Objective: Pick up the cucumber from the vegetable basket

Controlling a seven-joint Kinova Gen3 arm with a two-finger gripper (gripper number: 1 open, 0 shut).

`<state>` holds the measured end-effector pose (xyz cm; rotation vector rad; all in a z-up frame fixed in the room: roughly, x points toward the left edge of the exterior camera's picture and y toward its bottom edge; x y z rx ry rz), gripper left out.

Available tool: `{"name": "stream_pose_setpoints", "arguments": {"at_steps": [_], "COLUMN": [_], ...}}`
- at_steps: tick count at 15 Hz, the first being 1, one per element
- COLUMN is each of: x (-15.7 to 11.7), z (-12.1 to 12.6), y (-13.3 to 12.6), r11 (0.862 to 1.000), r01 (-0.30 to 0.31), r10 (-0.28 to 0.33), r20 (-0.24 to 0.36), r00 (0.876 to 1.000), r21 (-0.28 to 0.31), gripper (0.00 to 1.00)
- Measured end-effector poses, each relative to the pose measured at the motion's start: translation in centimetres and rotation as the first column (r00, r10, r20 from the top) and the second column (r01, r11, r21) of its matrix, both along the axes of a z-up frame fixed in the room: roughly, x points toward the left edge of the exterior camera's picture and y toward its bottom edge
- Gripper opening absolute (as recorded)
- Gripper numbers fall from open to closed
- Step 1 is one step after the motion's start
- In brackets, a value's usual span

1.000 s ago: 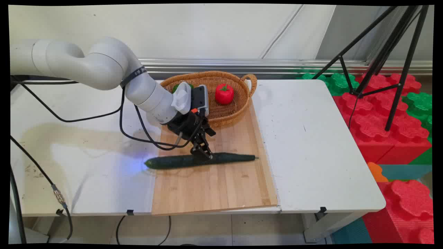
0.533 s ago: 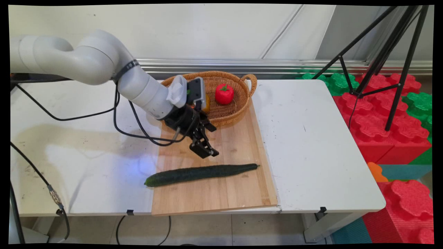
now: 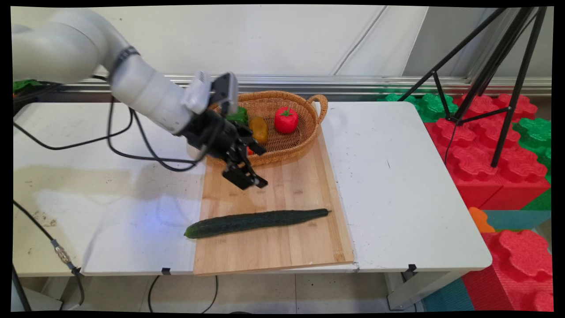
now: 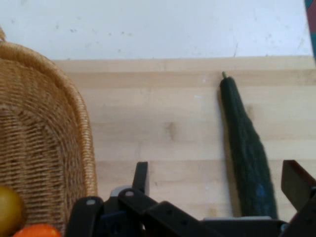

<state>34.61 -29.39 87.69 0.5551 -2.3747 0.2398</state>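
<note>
A long dark green cucumber [image 3: 256, 222] lies flat on the wooden cutting board [image 3: 287, 247], its blunt end jutting over the board's left edge onto the white table. My gripper [image 3: 247, 181] hangs open and empty above the board's far left part, between the cucumber and the wicker basket [image 3: 318, 106]. In the hand view the cucumber [image 4: 244, 148] runs along the board [image 4: 163, 123] beside the right finger, and shows between the gripper's fingers. The basket wall [image 4: 44, 138] fills the left.
The basket holds a red vegetable [image 3: 286, 119], a yellow one [image 3: 258, 129] and a green one [image 3: 238, 115]. Black cables [image 3: 132, 154] trail over the table's left half. A black tripod [image 3: 499, 66] and red and green foam blocks [image 3: 485, 145] stand right of the table.
The gripper let go of the cucumber, which dropped onto the board a little nearer the front. The hand then rose and drew back to the upper left, towards the basket.
</note>
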Motion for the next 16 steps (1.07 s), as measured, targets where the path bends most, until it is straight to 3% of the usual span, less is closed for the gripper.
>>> {"name": "stream_pose_setpoints", "arguments": {"at_steps": [11, 16], "x": [7.1, 9.2], "z": [7.2, 9.4], "y": [3.7, 4.7], "r11": [1.000, 1.000], "r01": [-0.001, -0.007], "r10": [0.002, 0.008], "r20": [-0.093, -0.120], "r00": [0.996, 0.993], "r21": [0.008, 0.009], "gripper": [1.00, 1.00]}}
